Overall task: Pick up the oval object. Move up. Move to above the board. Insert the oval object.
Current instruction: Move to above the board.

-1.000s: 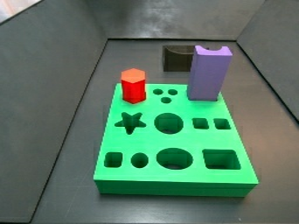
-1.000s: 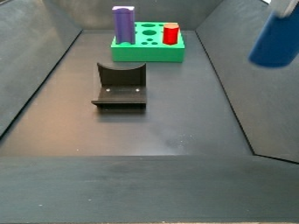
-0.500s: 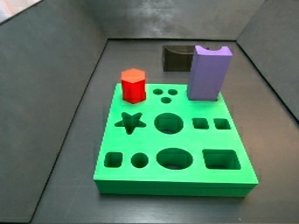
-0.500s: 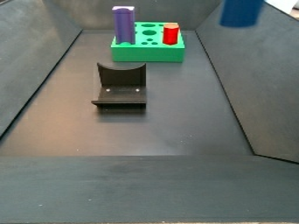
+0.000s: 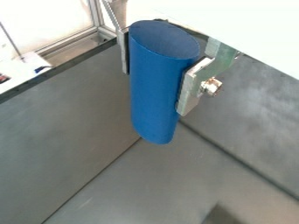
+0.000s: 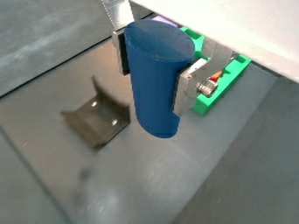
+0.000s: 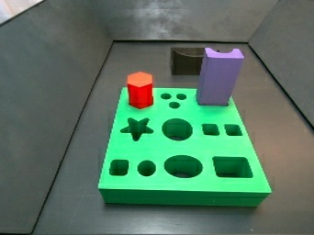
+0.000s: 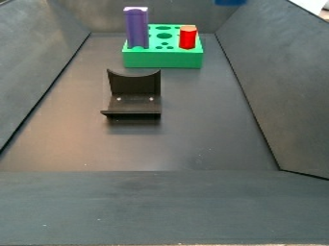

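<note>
Gripper: the gripper (image 5: 158, 63) was closed on the oval object (image 5: 156, 83), silver finger plates pressed against its two flanks in both wrist views; grip sat on the upper half, lower end hanging free

Oval object: plain blue peg, clear of the floor with nothing under its lower end but bare dark floor; only a sliver of blue showed at the top edge of a side view (image 8: 232, 2), so it was carried high

Long axis: ran along the line of the fingers, pointing down and away from the wrist; judged close to upright, as an insertion would need

Board: the board (image 6: 221, 79) lay beyond the held peg, partly hidden behind the fingers in a wrist view; only its near green edge showed there

Key relation: peg not yet over the board; the fixture (image 6: 93, 116) sat on the floor below and to one side of the peg, with the board farther out past the gripper. Judged step: the move toward above the board, with sideways travel remaining

Target hole: oval cut-outs seen open on the board (image 7: 185, 151) in a side view; which one suits the peg could not be told

Other pieces: purple block (image 7: 221, 75) and red prism (image 7: 140, 90) stood on the board's far end, well apart from the gripper

Writing: no brand, label or lettering legible in any view
</note>
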